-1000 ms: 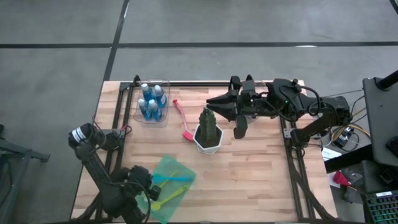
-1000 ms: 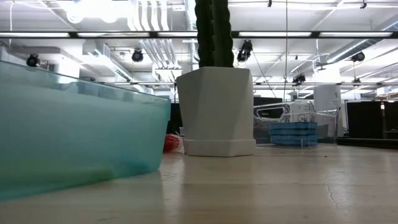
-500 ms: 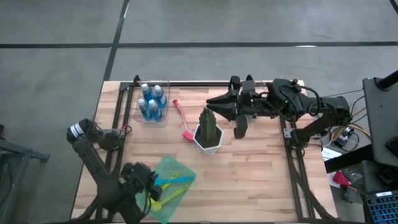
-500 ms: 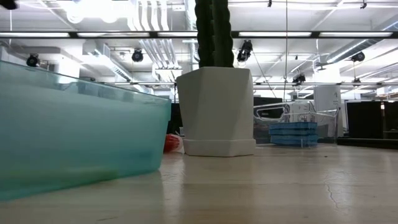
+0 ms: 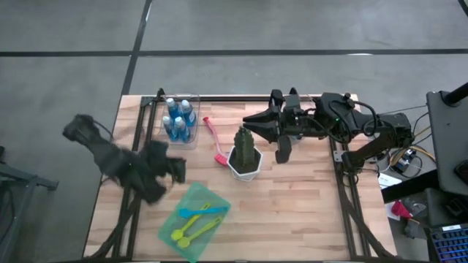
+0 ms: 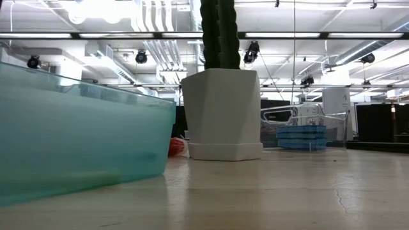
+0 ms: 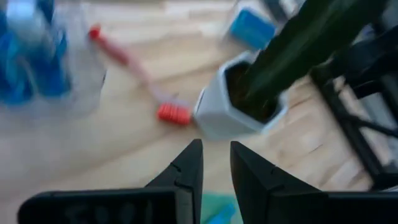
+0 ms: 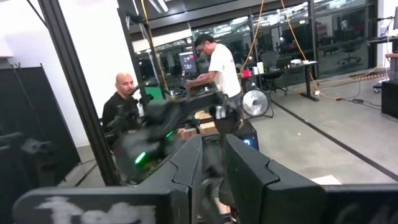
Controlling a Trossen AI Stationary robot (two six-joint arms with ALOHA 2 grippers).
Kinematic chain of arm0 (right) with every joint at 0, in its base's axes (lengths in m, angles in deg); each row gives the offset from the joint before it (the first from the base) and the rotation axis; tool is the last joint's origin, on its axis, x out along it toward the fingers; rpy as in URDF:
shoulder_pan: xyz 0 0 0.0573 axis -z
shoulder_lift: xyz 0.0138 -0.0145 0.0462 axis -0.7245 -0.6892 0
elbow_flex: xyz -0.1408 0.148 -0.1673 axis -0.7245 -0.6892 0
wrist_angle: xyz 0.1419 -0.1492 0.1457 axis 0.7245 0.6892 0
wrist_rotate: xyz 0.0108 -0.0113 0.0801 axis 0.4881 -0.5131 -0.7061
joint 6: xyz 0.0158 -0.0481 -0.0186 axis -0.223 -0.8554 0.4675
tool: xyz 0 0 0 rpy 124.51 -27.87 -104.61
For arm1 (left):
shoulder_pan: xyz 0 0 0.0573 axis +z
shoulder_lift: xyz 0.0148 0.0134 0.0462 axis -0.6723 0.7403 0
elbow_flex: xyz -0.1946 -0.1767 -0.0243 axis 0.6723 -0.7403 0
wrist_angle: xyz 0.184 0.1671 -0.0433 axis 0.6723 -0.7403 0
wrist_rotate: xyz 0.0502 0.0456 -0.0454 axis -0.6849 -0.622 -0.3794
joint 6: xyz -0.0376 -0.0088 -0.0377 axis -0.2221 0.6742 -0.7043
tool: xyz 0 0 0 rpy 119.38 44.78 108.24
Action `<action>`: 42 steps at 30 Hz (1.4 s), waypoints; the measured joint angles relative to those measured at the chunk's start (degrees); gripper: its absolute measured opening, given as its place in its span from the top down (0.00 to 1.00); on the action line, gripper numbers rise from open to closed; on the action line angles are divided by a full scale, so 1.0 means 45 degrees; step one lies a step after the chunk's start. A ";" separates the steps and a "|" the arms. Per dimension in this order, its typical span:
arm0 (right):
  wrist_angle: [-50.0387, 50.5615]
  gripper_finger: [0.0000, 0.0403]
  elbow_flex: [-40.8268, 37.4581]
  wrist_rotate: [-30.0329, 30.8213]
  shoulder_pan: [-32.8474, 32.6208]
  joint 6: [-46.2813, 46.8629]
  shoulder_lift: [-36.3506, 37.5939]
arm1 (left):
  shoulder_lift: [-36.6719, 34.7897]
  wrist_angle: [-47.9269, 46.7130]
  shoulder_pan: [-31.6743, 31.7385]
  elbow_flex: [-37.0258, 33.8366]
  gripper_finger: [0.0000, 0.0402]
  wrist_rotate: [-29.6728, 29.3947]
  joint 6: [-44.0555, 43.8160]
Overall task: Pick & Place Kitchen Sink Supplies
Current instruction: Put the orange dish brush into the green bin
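Four blue bottles with white caps (image 5: 179, 118) stand in a clear bin at the table's far left. A red brush (image 5: 214, 140) lies flat between that bin and the cactus pot (image 5: 245, 157). A blue utensil (image 5: 202, 212) and two lime utensils (image 5: 191, 230) lie on the translucent green sheet (image 5: 191, 199). Blue sponges (image 6: 300, 136) are stacked in a clear holder behind the pot. My left gripper (image 5: 174, 169) hovers slightly open and blurred, between the bottles and the sheet, pointing at the pot (image 7: 239, 109). My right gripper (image 5: 252, 120) hangs slightly open above the table, beyond the cactus.
A black frame runs along the table's left, far and right edges (image 5: 336, 157). The cactus (image 6: 219, 32) stands tall mid-table. Bare wood lies right of the pot and along the near edge (image 5: 292, 212). People show in the room behind (image 8: 217, 68).
My left arm has swung quickly from the table's near-left corner, beside the green sheet, up and toward the far edge; its gripper now hovers left of the sheet's far corner. The utensils, sheet and right arm have kept still.
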 joint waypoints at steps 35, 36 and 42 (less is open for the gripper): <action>0.4357 0.84 0.0005 -0.0294 0.0023 -0.1407 0.1923 | 0.1520 0.9844 1.6562 0.0374 0.43 1.3987 1.2109; 0.4570 0.84 0.0005 -0.0253 0.0020 -0.1503 0.2027 | 0.1779 0.9812 1.6486 0.0477 0.43 1.3995 1.2094; 0.5558 0.84 0.0005 0.0396 0.0014 -0.1694 0.2748 | 0.2828 0.9339 1.6240 0.0615 0.43 1.3927 1.1291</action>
